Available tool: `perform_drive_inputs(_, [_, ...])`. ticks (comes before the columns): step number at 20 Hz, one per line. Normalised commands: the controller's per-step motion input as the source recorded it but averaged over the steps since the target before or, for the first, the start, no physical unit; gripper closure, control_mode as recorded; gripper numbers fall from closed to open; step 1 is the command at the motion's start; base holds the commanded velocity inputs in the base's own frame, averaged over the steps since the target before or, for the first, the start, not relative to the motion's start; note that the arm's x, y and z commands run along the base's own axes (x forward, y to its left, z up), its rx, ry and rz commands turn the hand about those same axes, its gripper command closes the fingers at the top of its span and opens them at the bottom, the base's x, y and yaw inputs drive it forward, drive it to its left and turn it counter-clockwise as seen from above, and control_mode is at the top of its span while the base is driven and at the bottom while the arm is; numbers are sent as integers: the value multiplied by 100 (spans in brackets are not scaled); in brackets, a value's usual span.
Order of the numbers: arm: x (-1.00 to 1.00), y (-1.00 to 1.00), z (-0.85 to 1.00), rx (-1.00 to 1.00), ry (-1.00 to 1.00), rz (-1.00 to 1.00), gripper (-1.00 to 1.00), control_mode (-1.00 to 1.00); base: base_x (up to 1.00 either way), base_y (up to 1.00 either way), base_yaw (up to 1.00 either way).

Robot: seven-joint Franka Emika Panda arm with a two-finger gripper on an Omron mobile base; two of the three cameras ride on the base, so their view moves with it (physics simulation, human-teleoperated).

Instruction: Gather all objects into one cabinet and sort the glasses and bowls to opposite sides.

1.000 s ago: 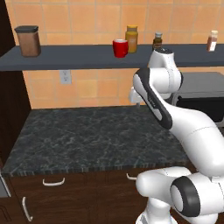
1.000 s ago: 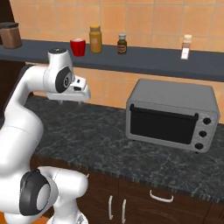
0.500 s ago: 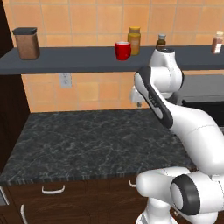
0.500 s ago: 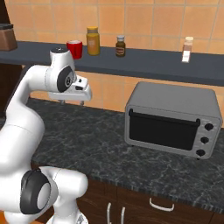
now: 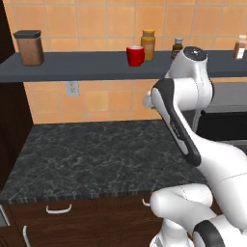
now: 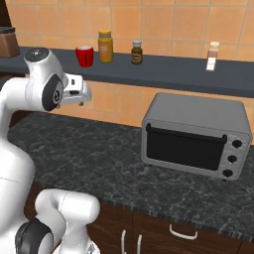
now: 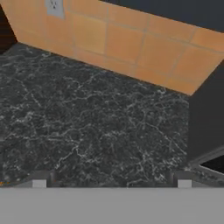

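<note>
The base faces the red cup (image 5: 135, 55) on the dark wall shelf (image 5: 87, 66) beside an amber jar (image 5: 148, 44), while the empty gripper (image 7: 111, 183), jaws spread wide, hangs over the black marbled counter (image 7: 87, 127).

On the long grey wall shelf (image 6: 168, 74) stand five things: one red cup (image 5: 135, 56), one tall amber jar (image 5: 148, 45), one small dark bottle (image 6: 137, 52), one pale shaker (image 6: 213, 56) towards the shelf's right end, and one brown lidded canister (image 5: 29, 47) at its left end. One grey toaster oven (image 6: 193, 135) sits on the dark worktop (image 5: 96, 159) (right-hand part). One wall socket (image 5: 72, 88) shows.
</note>
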Motion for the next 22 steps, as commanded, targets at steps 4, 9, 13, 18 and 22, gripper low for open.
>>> perform_drive_inputs(4, [-8, 26, 63, 0, -31, 21, -100, -100, 0, 0, 0])
perform_drive_inputs(9, [-1, 9, 73, 0, -45, 11, -100, -100, 0, 0, 0])
perform_drive_inputs(13, [2, 0, 88, 0, -36, 0, -100, -100, 0, 0, 0])
perform_drive_inputs(18, [46, 0, 24, 11, -6, -4, -100, -100, 0, 0, 0])
perform_drive_inputs(22, [45, -9, 15, 24, 0, -6, -100, -100, 0, 0, 0])
